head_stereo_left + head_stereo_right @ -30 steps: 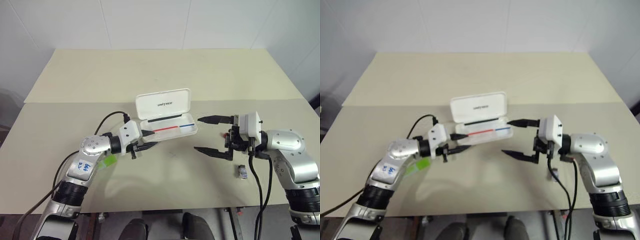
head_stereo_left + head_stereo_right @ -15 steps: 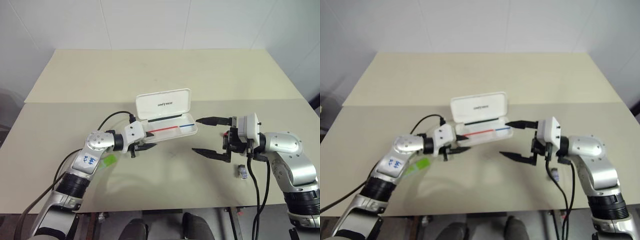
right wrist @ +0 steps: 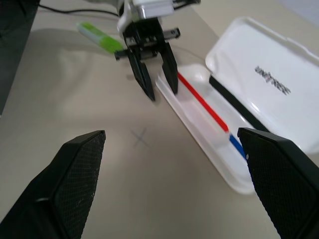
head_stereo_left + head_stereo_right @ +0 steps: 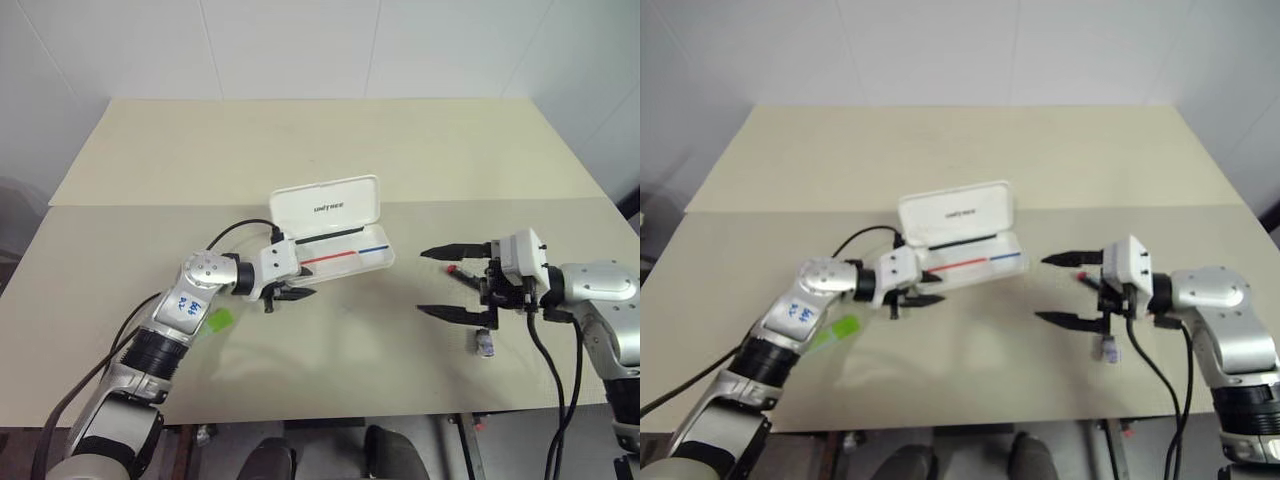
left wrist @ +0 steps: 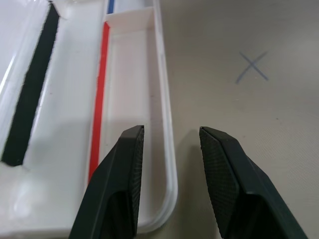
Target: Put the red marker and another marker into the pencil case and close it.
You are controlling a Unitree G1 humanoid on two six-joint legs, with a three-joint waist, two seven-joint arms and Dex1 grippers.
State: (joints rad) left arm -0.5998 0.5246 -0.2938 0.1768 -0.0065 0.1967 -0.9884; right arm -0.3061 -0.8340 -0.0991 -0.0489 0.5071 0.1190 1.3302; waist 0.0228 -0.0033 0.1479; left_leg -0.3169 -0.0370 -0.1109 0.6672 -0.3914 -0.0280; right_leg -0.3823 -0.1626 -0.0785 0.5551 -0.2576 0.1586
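Note:
The white pencil case (image 4: pixel 327 207) lies open mid-table, lid up, tray (image 5: pixel 127 74) with a red and blue stripe. My left gripper (image 4: pixel 303 282) is open at the tray's left end. One finger is inside the tray and the other outside, with the front rim between them in the left wrist view. The light-green marker (image 4: pixel 220 320) lies on the table beside my left forearm. My right gripper (image 4: pixel 423 282) stands wide open and empty, right of the case. A red end of the red marker (image 4: pixel 453 269) shows between its fingers; the rest is hidden behind the gripper.
A small grey object (image 4: pixel 485 345) lies on the table below my right gripper. A pencilled X (image 3: pixel 141 138) marks the table (image 4: pixel 330 370) in front of the case. A black strip (image 5: pixel 30 94) runs along the case's back.
My right gripper has swung to the right, away from the case, still wide open. My left wrist has turned a little at the tray's end.

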